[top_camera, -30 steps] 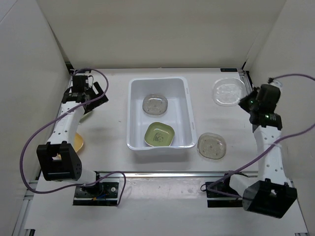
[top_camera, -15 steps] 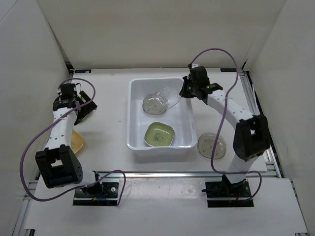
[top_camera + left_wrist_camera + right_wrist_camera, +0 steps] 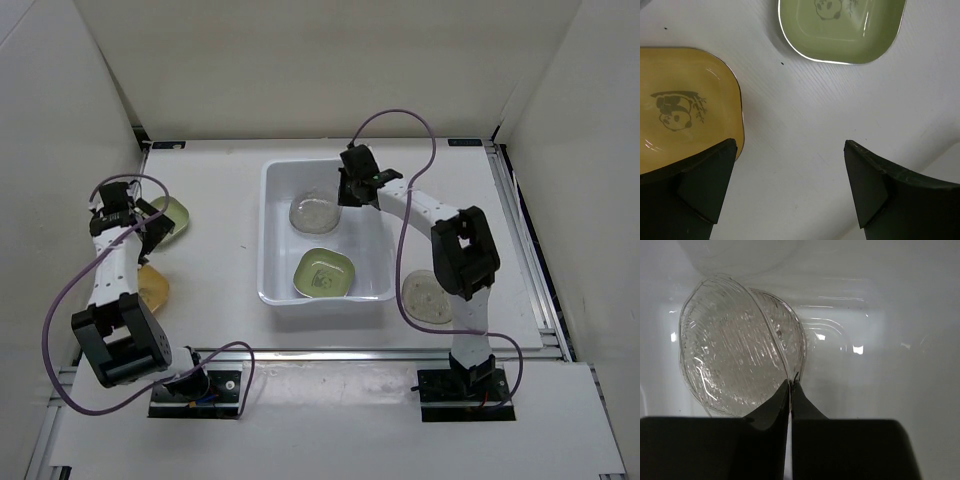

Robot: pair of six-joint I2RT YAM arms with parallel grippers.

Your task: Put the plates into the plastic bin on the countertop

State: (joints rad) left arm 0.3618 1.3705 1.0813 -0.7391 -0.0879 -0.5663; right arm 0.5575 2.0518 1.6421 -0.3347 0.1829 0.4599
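Plates lie in three places across the countertop [image 3: 225, 200]. At the far left, a yellow plate [image 3: 152, 288] rests near the front edge, and a green plate [image 3: 172, 216] rests farther back. Both are printed with a panda, and they are set apart from each other with bare surface between them. The left gripper [image 3: 790, 155] is held above that gap with its fingers spread wide, and nothing is gripped between them. One finger is seen over the yellow plate's corner, but contact cannot be told.

In the middle, a white bin [image 3: 268, 240] is placed. A second green plate [image 3: 323, 272] is seen flat on its floor at the near end, and a clear plate [image 3: 735, 355] is seen at the far end. The right gripper [image 3: 791, 385] is lowered inside the bin with its fingers pressed together on the right rim of that clear plate. Two overlapping clear outlines are shown in the wrist view, so another clear plate may be lying beneath. From above they are read as one disc.

To the right of the bin, near its front corner, a speckled clear plate [image 3: 430, 297] is left on the countertop, partly crossed by the right arm's cable.
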